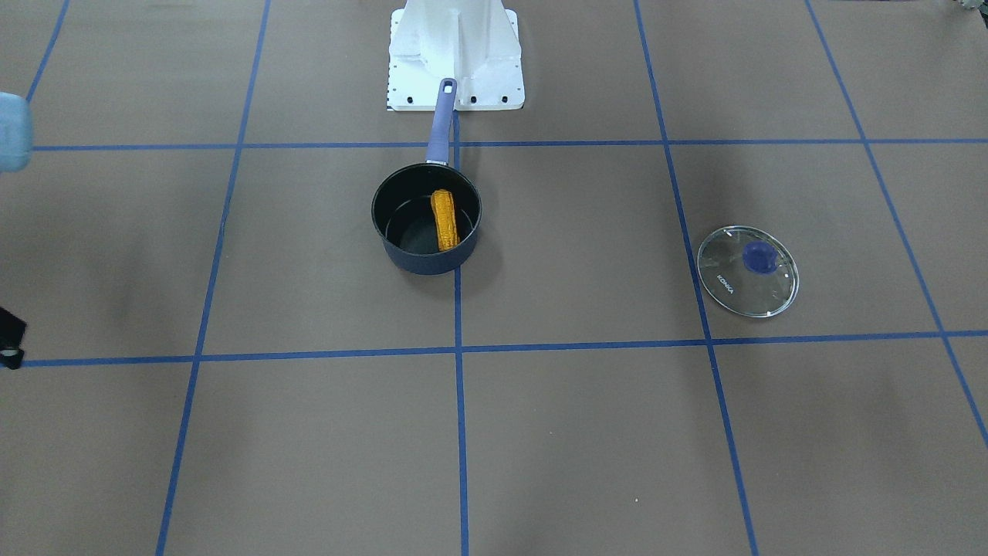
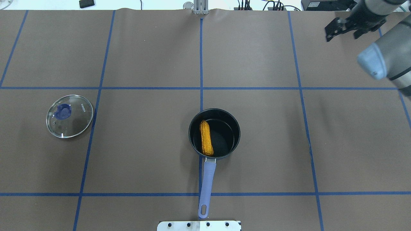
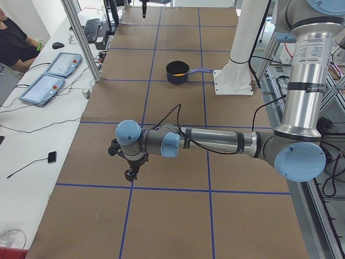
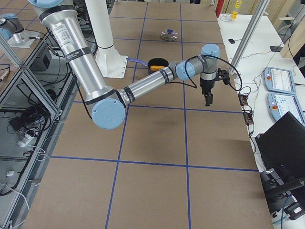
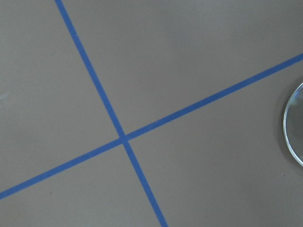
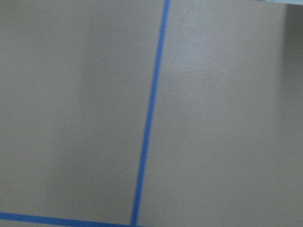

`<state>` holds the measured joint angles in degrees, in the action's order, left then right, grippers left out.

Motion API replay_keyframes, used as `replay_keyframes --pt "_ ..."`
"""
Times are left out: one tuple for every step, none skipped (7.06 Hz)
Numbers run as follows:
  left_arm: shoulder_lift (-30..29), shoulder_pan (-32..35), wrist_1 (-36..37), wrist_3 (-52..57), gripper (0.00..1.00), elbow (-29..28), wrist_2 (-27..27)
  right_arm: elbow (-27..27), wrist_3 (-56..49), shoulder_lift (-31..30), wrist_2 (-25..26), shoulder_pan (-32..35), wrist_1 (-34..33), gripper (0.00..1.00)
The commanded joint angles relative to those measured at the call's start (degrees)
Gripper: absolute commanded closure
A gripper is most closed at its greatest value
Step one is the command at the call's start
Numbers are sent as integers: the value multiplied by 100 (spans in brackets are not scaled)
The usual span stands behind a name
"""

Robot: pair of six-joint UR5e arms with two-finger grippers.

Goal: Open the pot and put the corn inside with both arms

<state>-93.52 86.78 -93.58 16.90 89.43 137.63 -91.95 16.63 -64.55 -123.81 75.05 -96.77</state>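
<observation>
The dark navy pot stands open at the table's middle, its purple-blue handle pointing toward the robot base. The orange-yellow corn lies inside it along one side; it also shows in the front view. My right gripper hangs high over the far right part of the table, away from the pot, and it is open. My left gripper shows only in the left side view, high over the table's left end, so I cannot tell its state.
The round glass lid with a blue knob lies flat on the table at the left, far from the pot; its rim shows in the left wrist view. The white robot base plate sits just beyond the handle's tip. Blue tape lines grid the brown table.
</observation>
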Motion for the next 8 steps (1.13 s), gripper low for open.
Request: replay_keyframes --pt "44 15 6 -37 1 -13 0 10 -1661 -537 -204 913 -1176 0" --pt "18 15 -3 -220 1 -13 -8 10 -1637 -1090 -362 1037 -1108 0" --pt "26 15 -3 -257 1 -31 0 -7 -1619 -1487 -389 1055 -1029 0" --pt "18 6 -3 -274 1 -31 0 -33 -1627 -1874 -503 1055 -819 0" --pt "18 6 -3 -379 1 -22 0 -34 -1619 -2199 -660 1055 -391 0" --pt "9 6 -12 -406 1 -5 0 -25 -1610 -2316 -679 1055 -169 0" --pt "18 15 -12 -406 1 4 0 -25 -1610 -2343 -680 1055 -158 0" --pt "35 15 -12 -406 1 4 0 -25 -1610 -2343 -680 1055 -158 0"
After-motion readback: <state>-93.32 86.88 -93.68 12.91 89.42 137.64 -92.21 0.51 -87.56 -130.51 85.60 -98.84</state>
